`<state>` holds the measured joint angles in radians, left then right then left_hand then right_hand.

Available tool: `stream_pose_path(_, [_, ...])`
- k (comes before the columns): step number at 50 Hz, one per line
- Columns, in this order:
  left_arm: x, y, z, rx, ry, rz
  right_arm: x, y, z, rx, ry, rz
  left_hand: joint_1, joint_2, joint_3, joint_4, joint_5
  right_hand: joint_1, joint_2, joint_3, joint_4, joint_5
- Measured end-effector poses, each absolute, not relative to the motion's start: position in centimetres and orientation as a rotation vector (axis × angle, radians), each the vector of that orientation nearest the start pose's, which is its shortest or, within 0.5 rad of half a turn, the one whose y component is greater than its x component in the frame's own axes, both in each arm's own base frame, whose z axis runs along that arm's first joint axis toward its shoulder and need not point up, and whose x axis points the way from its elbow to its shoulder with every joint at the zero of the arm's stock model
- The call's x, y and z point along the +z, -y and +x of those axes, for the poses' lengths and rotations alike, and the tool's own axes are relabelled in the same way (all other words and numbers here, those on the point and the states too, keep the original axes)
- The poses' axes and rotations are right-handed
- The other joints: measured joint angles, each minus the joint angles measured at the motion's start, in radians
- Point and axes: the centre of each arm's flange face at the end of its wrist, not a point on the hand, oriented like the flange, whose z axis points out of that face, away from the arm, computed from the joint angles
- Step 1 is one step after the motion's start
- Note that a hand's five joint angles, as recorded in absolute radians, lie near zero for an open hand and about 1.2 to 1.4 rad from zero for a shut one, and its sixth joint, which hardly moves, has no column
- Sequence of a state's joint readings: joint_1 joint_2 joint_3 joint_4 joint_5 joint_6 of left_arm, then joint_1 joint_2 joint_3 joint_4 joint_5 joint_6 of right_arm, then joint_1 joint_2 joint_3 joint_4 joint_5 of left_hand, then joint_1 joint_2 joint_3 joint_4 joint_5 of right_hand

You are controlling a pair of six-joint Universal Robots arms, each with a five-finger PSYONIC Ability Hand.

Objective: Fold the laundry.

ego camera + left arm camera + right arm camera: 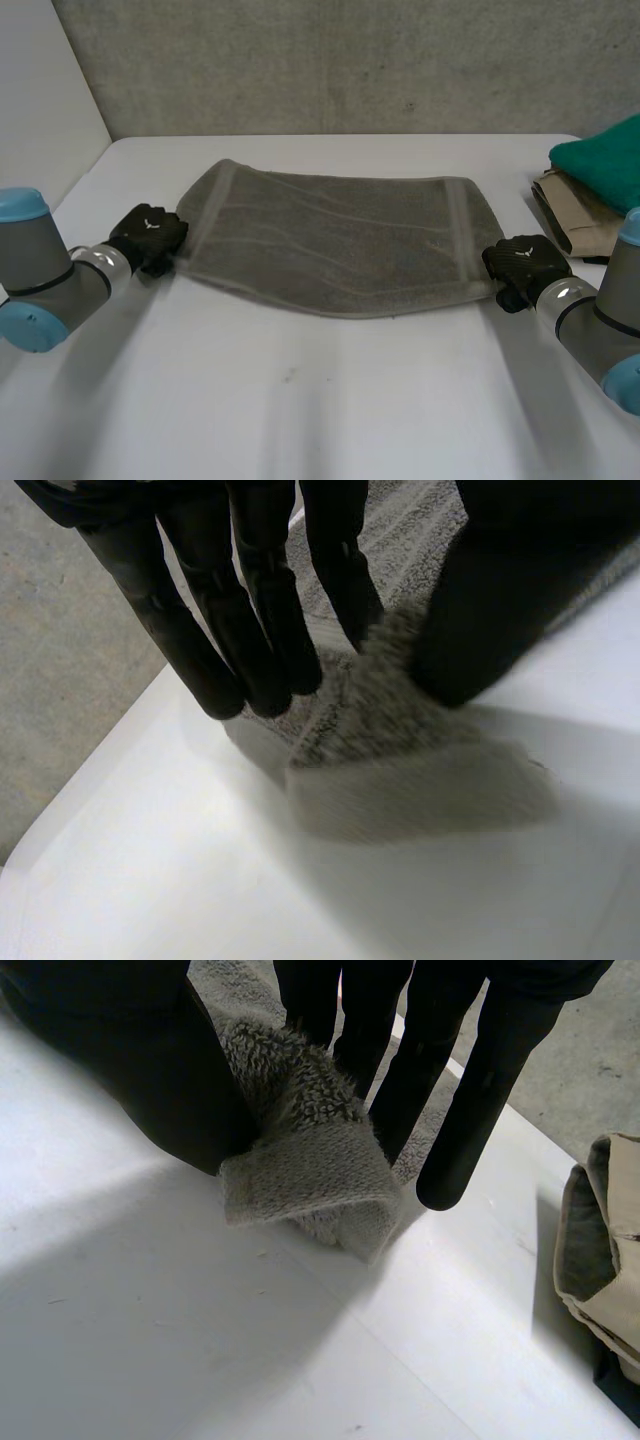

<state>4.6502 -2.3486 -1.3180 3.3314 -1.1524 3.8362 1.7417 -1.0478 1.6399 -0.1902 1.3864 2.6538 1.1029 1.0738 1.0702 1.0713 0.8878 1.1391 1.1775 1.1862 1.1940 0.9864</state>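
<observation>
The grey towel lies spread across the middle of the white worktop. My left hand is at its 9 o'clock end, with thumb and fingers pinching the corner there. My right hand is at about 4 o'clock, pinching that corner, which is bunched and folded over between thumb and fingers. At 2 o'clock from the towel, a teal cloth sits on a folded beige cloth.
</observation>
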Motion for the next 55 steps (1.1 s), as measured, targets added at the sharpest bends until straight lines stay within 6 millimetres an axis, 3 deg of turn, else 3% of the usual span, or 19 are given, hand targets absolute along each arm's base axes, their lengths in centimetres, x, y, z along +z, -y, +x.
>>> stream_pose_path(6, [11.7,39.5,-19.5,-1.847,-2.154,1.255,13.4,31.9,20.5,-1.768,-2.429,-1.001,0.053,0.120,0.117,0.120,0.095,0.000,0.000,0.000,0.000,0.000])
stream_pose_path(13, [15.6,36.2,-18.2,-1.786,-2.183,1.203,15.9,31.3,20.1,-1.747,-2.450,-1.065,0.053,0.120,0.117,0.120,0.095,0.000,0.000,0.000,0.000,0.000])
stream_pose_path(18, [17.4,30.7,-17.0,-1.606,-2.285,1.248,17.4,29.1,19.2,-1.481,-2.558,-1.350,0.053,0.120,0.117,0.120,0.095,0.000,0.000,0.000,0.000,0.000])
stream_pose_path(23, [17.3,26.8,-16.5,-1.381,-2.358,1.367,18.4,26.7,18.2,-1.111,-2.605,-1.666,0.053,0.120,0.117,0.120,0.095,0.000,0.000,0.001,0.000,0.000])
stream_pose_path(27, [17.2,26.0,-16.3,-1.259,-2.358,1.439,19.0,26.2,17.8,-0.970,-2.621,-1.782,0.053,0.120,0.117,0.120,0.095,0.000,0.000,0.001,0.000,0.000])
stream_pose_path(30, [17.6,27.1,-16.5,-1.253,-2.321,1.444,19.3,26.8,18.1,-0.985,-2.632,-1.804,0.053,0.120,0.119,0.120,0.095,0.000,0.000,0.001,0.000,0.000])
stream_pose_path(32, [18.3,28.8,-17.0,-1.317,-2.276,1.412,19.6,27.4,18.4,-1.039,-2.634,-1.793,0.053,0.120,0.119,0.120,0.095,0.000,0.000,0.001,0.001,0.000])
stream_pose_path(33, [18.5,29.3,-17.1,-1.338,-2.265,1.401,20.0,28.2,18.9,-1.115,-2.635,-1.770,0.053,0.120,0.119,0.120,0.095,0.000,0.000,0.001,0.001,0.002])
stream_pose_path(35, [20.3,32.1,-17.9,-1.502,-2.179,1.314,21.4,30.3,20.0,-1.352,-2.620,-1.675,0.053,0.121,0.119,0.120,0.095,0.000,0.000,0.001,0.001,0.008])
stream_pose_path(36, [20.6,32.4,-18.0,-1.526,-2.167,1.300,21.6,30.6,20.1,-1.384,-2.616,-1.660,0.053,0.121,0.119,0.120,0.095,0.000,0.000,0.001,0.001,0.008])
stream_pose_path(37, [22.5,34.5,-18.6,-1.678,-2.088,1.214,23.2,32.3,20.8,-1.593,-2.584,-1.550,0.053,0.121,0.119,0.120,0.095,0.000,0.000,0.001,0.001,0.010])
stream_pose_path(39, [25.2,36.7,-19.2,-1.874,-1.978,1.100,25.6,34.3,21.6,-1.856,-2.513,-1.385,0.053,0.121,0.119,0.121,0.095,0.000,0.000,0.001,0.001,0.010])
stream_pose_path(41, [27.4,38.2,-19.6,-2.022,-1.887,1.006,27.4,35.6,21.9,-2.033,-2.441,-1.249,0.053,0.121,0.119,0.121,0.095,0.000,0.000,0.001,0.001,0.010])
stream_pose_path(43, [31.6,40.1,-19.7,-2.267,-1.704,0.823,30.7,37.3,22.2,-2.308,-2.269,-1.005,0.053,0.121,0.120,0.123,0.095,0.000,0.000,0.003,0.002,0.010])
stream_pose_path(44, [32.1,40.3,-19.7,-2.296,-1.680,0.800,31.4,37.6,22.3,-2.360,-2.226,-0.952,0.053,0.121,0.120,0.123,0.095,0.000,0.000,0.003,0.002,0.010])
stream_pose_path(45, [34.7,41.1,-19.6,-2.443,-1.549,0.676,33.6,38.4,22.4,-2.510,-2.070,-0.788,0.053,0.121,0.120,0.123,0.095,0.000,0.000,0.004,0.003,0.010])
stream_pose_path(48, [38.6,41.8,-19.2,-2.646,-1.337,0.494,37.0,39.1,22.5,-2.692,-1.796,-0.566,0.053,0.121,0.120,0.123,0.095,0.000,0.000,0.005,0.004,0.010])
stream_pose_path(50, [40.2,42.0,-18.9,-2.730,-1.242,0.419,38.4,39.2,22.6,-2.753,-1.669,-0.485,0.053,0.121,0.120,0.123,0.095,0.000,0.000,0.005,0.004,0.010])
stream_pose_path(55, [39.7,42.5,-18.9,-2.754,-1.262,0.426,38.3,39.2,23.5,-2.761,-1.612,-0.483,0.053,0.121,0.120,0.123,0.095,0.000,0.000,0.005,0.004,0.020])
